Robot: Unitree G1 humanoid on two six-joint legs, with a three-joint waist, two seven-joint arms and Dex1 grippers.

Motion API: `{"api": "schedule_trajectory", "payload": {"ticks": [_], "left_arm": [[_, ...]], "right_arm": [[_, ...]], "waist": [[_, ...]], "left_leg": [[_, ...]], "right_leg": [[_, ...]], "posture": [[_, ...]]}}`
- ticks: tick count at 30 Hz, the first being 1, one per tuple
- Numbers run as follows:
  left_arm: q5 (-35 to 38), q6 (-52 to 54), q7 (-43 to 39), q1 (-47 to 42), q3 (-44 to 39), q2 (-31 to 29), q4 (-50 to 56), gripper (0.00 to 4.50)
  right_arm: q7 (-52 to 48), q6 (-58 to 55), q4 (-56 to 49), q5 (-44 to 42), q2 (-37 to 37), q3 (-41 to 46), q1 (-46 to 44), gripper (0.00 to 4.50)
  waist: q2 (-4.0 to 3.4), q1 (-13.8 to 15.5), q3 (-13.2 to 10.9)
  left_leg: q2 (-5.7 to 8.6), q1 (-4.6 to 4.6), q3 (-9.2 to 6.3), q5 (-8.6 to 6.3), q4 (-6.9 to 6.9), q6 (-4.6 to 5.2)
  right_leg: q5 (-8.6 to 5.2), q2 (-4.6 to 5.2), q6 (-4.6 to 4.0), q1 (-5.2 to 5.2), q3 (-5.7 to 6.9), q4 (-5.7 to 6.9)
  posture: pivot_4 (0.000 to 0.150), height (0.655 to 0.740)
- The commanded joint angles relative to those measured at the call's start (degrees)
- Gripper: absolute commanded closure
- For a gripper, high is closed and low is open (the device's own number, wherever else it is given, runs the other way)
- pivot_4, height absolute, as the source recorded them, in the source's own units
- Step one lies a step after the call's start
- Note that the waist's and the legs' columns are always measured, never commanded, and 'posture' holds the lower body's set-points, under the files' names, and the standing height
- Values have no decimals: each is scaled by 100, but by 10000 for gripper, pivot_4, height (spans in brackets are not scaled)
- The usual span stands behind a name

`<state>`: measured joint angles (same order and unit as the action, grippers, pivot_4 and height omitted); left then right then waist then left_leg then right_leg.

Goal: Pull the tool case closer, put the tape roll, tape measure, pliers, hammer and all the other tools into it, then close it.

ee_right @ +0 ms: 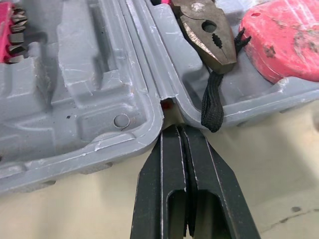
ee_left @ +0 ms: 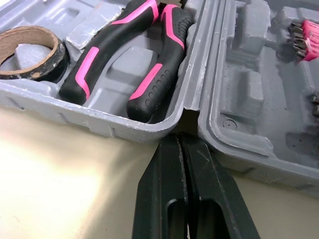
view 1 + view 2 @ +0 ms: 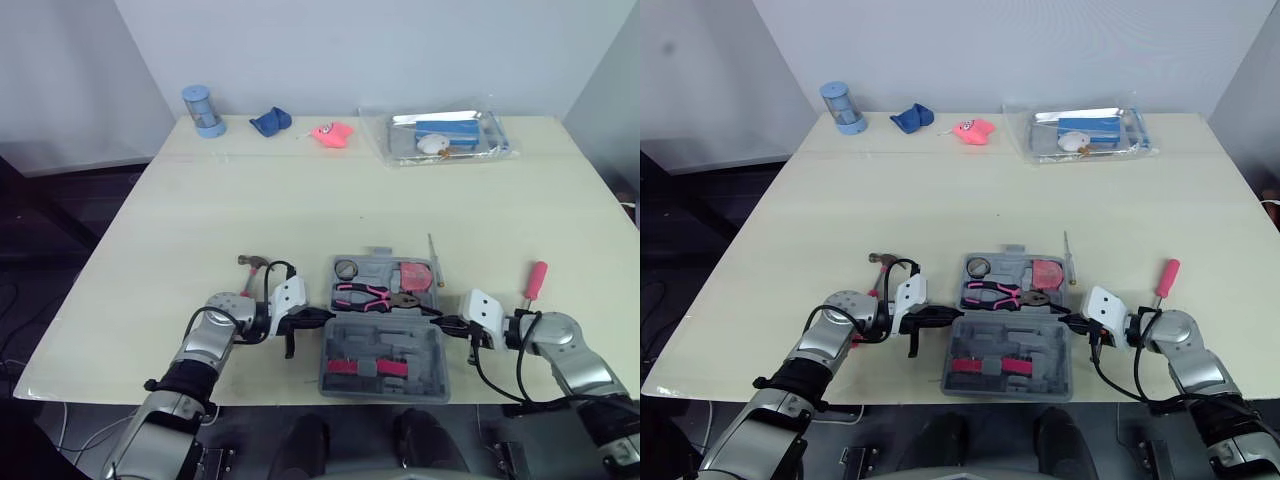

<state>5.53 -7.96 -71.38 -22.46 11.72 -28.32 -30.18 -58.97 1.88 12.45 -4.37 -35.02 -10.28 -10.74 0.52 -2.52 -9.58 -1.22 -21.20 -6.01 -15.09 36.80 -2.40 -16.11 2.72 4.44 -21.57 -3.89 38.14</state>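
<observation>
Two pairs of black fingers are pressed together: the left gripper [image 2: 180, 142] and right gripper [image 1: 178, 132] point at opposite hinge ends of the open grey plastic tool case [image 3: 432, 378], which lies near the desk's [image 3: 300, 200] front edge. The wrist views show the brown tape roll [image 2: 30, 52], pink-and-black pliers [image 2: 149, 59] and red tape measure [image 1: 284, 40] lying inside it. The eye views show the hammer [image 3: 252, 263] and the red-handled screwdriver [image 3: 535, 280] lying outside on the desk.

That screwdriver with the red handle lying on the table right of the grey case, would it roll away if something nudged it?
Probably, if nudged sideways: the red-handled screwdriver looks to have a rounded handle and lies loose on the smooth pale table. It should be stiff, a thin metal shaft in hard plastic, and likely light.
</observation>
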Motion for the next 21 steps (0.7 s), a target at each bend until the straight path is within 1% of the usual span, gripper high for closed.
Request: {"api": "schedule_trajectory", "payload": {"ticks": [1, 13, 21], "left_arm": [[-34, -116, 32, -104, 36, 76, -13, 44056], [-76, -186, 164, -232, -51, 130, -201, 44056], [-85, -224, 186, -286, -114, 73, -319, 44056]], "right_arm": [[152, 106, 37, 61, 111, 4, -106, 45000], [249, 138, 192, 123, 251, -14, -287, 45000], [158, 51, 130, 69, 291, -53, -245, 45000]], "waist": [[0, 0, 0], [0, -2, 0], [0, -4, 0]], "left_leg": [[0, 0, 0, 0, 0, 0], [0, 1, 0, 0, 2, 0], [0, 1, 0, 0, 2, 0]], "right_leg": [[0, 0, 0, 0, 0, 0], [0, 0, 0, 0, 0, 4], [0, 0, 0, 0, 0, 4]], "posture": [[1500, 7400], [1500, 7400], [1500, 7400]]}}
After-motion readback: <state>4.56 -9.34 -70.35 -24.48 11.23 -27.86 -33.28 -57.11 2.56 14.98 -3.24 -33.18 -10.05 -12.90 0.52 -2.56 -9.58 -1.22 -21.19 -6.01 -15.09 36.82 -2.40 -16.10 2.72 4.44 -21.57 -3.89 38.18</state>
